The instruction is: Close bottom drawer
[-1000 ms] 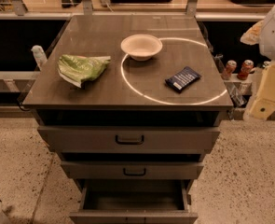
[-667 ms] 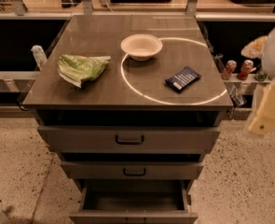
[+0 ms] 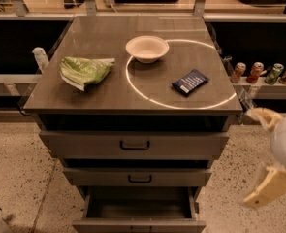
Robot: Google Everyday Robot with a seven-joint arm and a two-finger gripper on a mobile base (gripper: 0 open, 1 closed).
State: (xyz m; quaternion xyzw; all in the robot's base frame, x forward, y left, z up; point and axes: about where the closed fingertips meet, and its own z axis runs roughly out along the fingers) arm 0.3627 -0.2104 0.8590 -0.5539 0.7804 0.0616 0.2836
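Note:
The grey metal cabinet (image 3: 133, 103) has three drawers. The bottom drawer (image 3: 138, 224) is pulled out, and its shallow empty tray (image 3: 140, 205) shows from above. Its front panel sits at the lower edge of the view and its handle is partly in view. The top drawer (image 3: 134, 145) and the middle drawer (image 3: 139, 177) stick out a little less, each with a dark loop handle. My gripper (image 3: 271, 186), white and pale yellow, hangs at the far right. It is beside the cabinet a little above the height of its top and touches nothing.
On the cabinet top lie a white bowl (image 3: 147, 48), a green chip bag (image 3: 86, 71) and a dark blue packet (image 3: 190, 81). Several cans (image 3: 263, 73) stand on a shelf at the right. A bottle (image 3: 39, 58) stands at the left, on a shelf.
My gripper has dropped to a little above the level of the cabinet top at the right. The drawers have not moved.

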